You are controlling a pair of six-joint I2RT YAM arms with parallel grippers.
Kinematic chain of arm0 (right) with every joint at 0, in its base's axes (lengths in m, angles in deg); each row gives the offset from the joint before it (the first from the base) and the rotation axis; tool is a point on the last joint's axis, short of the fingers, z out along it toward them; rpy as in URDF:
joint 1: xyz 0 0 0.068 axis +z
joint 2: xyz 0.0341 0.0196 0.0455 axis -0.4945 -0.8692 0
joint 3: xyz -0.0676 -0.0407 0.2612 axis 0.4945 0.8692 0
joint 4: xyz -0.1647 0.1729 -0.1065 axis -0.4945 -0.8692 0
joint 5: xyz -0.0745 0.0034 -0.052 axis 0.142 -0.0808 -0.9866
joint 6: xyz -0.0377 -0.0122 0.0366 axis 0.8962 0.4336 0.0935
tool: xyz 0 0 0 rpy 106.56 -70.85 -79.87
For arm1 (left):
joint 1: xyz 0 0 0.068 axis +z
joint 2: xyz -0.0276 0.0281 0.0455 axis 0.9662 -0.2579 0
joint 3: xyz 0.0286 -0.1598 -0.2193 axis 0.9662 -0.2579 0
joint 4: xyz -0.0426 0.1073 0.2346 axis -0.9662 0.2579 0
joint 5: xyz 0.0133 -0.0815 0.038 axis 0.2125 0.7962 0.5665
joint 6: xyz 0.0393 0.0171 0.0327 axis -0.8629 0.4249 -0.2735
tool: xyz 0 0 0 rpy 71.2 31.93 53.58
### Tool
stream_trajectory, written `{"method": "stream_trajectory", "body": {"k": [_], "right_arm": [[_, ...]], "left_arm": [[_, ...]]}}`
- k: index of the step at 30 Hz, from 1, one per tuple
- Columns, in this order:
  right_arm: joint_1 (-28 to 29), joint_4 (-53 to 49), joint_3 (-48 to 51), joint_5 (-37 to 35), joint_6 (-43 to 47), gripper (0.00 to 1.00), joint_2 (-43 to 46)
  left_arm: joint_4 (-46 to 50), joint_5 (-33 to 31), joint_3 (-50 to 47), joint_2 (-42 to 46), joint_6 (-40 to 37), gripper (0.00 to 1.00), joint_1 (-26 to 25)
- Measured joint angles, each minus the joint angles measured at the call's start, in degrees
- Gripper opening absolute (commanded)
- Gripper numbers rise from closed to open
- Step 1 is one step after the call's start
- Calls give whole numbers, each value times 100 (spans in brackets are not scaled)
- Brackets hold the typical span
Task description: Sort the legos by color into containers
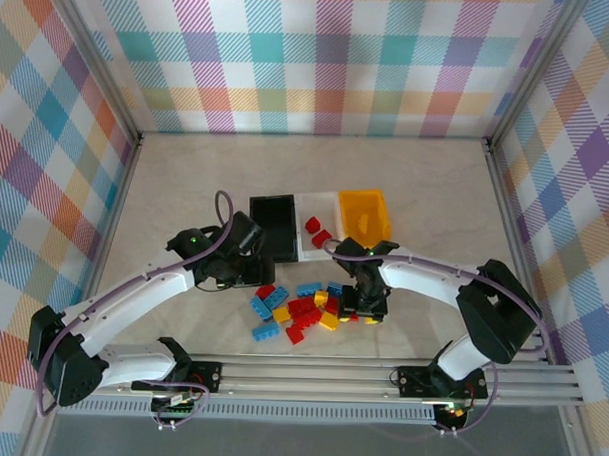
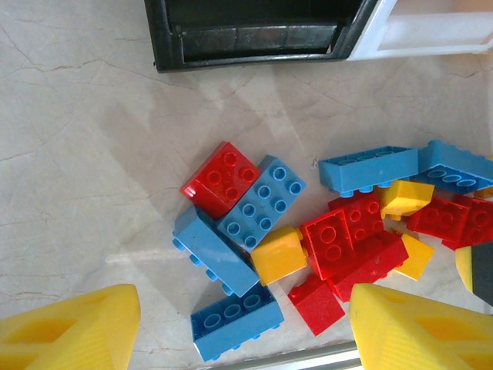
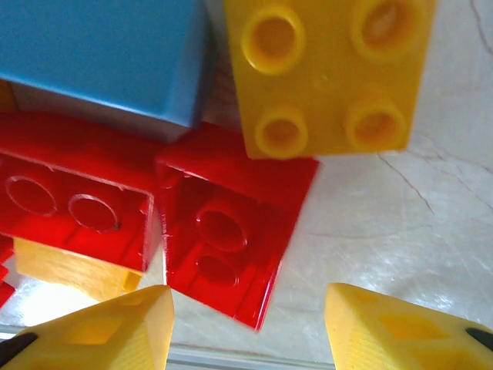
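Here, left claw (image 2: 245,293), right claw (image 3: 248,297) spread; two red legos (image 1: 313,224) in white bin (image 1: 306,250).

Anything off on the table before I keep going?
Nothing spilled or damaged. Two red bricks lie in the white bin; the rest form a loose pile between the arms. Only the yellow-orange bin looks turned slightly out of line with the other two.

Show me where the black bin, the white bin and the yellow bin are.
black bin (image 1: 275,222), top external view, on its bare floor.
white bin (image 1: 315,203), top external view, on the bare floor at its far end.
yellow bin (image 1: 364,197), top external view, on its far wall.
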Motion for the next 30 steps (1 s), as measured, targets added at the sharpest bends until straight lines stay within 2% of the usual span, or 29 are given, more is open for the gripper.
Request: {"method": "stream_trajectory", "body": {"k": [8, 14, 19, 24, 30], "right_arm": [[0, 118, -192, -155, 20, 54, -422], [-76, 133, -212, -280, 85, 50, -466], [-262, 131, -212, -382, 166, 42, -455], [-345, 129, -212, -463, 264, 28, -396], [-367, 90, -221, -496, 306, 23, -295]], "left_arm": [[15, -2, -22, -2, 17, 73, 0], [15, 0, -17, -68, 15, 73, 0], [11, 0, -15, -197, 15, 73, 0], [9, 2, 17, -291, 17, 73, 2], [-15, 4, 31, -319, 17, 73, 0]]}}
